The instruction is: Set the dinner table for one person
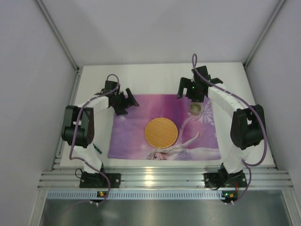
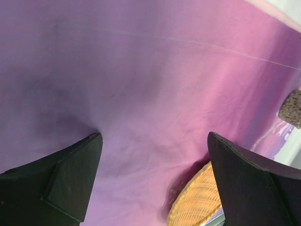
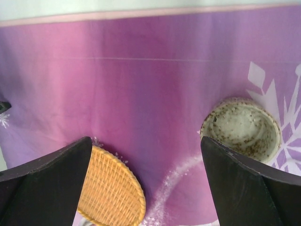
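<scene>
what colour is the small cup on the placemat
Pale cream with brown speckles. The cup shows best in the right wrist view.

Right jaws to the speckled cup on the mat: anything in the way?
Nothing visible. The right gripper hangs open over the mat; the cup stands on it close by, only bare mat between. The woven disc lies off to the other side, apart from the cup.
</scene>
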`<state>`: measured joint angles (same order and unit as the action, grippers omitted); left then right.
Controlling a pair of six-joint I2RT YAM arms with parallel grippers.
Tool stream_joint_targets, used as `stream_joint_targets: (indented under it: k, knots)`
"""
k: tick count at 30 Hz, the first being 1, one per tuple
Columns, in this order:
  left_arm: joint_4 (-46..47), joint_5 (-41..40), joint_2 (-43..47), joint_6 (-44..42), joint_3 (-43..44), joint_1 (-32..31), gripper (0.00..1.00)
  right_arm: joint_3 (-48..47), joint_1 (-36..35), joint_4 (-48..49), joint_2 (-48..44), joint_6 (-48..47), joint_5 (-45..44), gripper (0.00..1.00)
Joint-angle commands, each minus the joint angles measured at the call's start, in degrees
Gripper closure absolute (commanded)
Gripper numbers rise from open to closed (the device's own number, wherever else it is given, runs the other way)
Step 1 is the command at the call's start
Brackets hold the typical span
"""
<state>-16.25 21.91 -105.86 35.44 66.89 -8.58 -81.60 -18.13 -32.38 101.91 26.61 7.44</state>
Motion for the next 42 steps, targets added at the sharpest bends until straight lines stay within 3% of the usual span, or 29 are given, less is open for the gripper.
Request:
stream_joint_targets:
  k: [1,12,16,20,24,27,31,35,42]
  knots:
    - [-2.82,-3.72,3.21,-1.07,-4.04,2.33,0.01,1.27,0.64,2.76,-4.52,0.46,0.47,0.0]
    - [-4.31,-3.98,6.54,-2.83,-5.9,5.41,0.01,2.85,0.73,3.2,-7.42,1.78,0.38,0.0]
    - [-9.31,-10.38,11.9,-2.31,-4.93,5.41,0.02,2.85,0.64,3.2,-8.74,2.04,0.47,0.0]
    - [-19.14,-25.72,20.49,-0.9,-3.61,5.41,0.01,4.6,0.55,3.12,-10.15,2.13,0.29,0.0]
    - [-23.9,-35.61,24.65,-0.46,-8.6,6.11,0.01,7.07,0.64,3.11,-11.29,2.13,0.12,0.0]
    - [-24.62,-31.87,24.48,-2.04,-13.43,11.46,0.01,8.3,0.47,2.76,-11.38,1.69,0.47,0.0]
    - [-24.88,-34.65,27.37,-1.34,-17.58,16.31,0.03,7.08,0.46,1.27,-10.33,0.46,0.38,0.0]
    - [-26.02,-38.34,28.17,0.06,-17.32,16.66,0.19,5.23,0.46,-0.48,-9.1,-0.42,0.2,0.0]
    - [-25.5,-38.17,26.67,-0.02,-17.59,19.47,0.23,2.59,0.38,-2.42,-7.43,-1.3,-0.06,0.0]
